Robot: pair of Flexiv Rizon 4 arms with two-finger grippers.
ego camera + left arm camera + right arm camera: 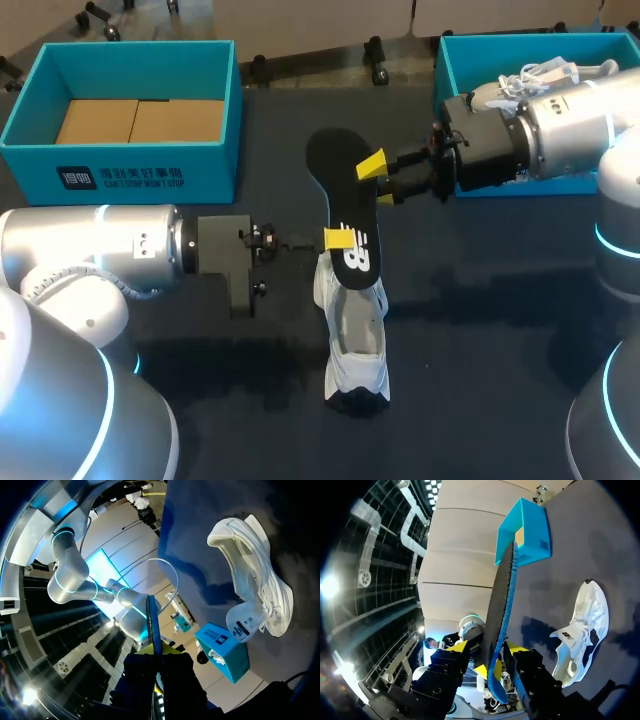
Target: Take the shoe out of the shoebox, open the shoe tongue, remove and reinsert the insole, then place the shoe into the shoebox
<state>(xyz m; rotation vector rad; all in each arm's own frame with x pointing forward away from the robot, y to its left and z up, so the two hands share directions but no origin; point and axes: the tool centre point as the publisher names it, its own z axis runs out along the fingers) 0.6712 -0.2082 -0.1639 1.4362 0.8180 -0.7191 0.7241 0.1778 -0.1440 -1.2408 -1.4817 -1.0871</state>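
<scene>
Black insole point(345, 205) is pinched by the left end effector point(338, 240), and the right end effector point(372, 168) is open around it. White shoe point(355, 340) lies near the middle of the dark surface point(480, 300).

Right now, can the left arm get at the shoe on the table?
Probably not to grasp it: the left fingers are shut on the insole, which the right fingers are open around. The shoe lies close by, with nothing else between.
</scene>
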